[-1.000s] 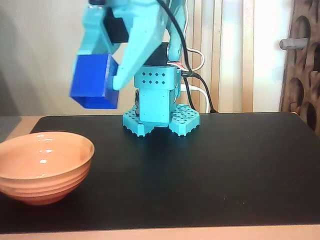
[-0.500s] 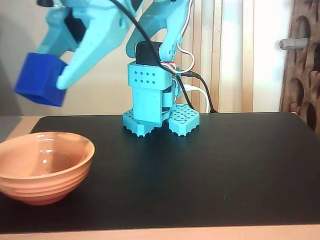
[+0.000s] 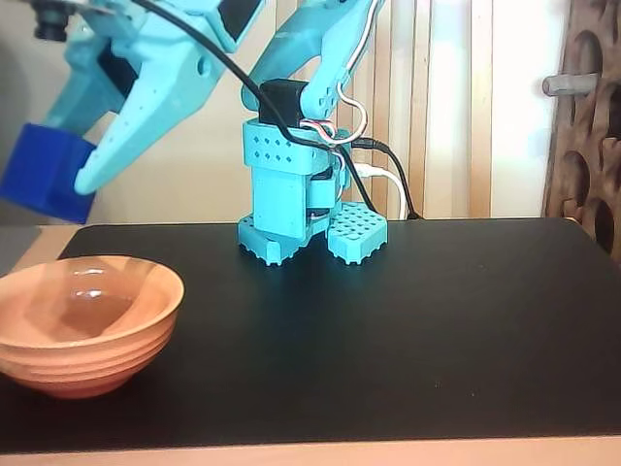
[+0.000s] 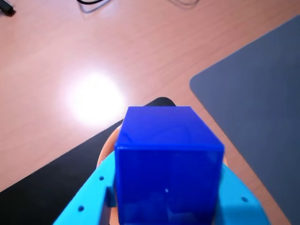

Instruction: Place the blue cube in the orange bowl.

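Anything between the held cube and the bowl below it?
Nothing: in the fixed view only open air separates the blue cube, held in the end effector, from the orange bowl.

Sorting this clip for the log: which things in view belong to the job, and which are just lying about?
Belongs to the job:
- blue cube, held in the claw, up in the air
- orange bowl, empty, on the black mat

Lying about:
- black cable on the wooden tabletop, wrist view
- grey mat

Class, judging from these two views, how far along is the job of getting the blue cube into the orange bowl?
Done: the blue cube is picked up, clamped in the hand high off the black mat. In hand: carrying it above the orange bowl. Left: releasing it; the bowl looks empty.
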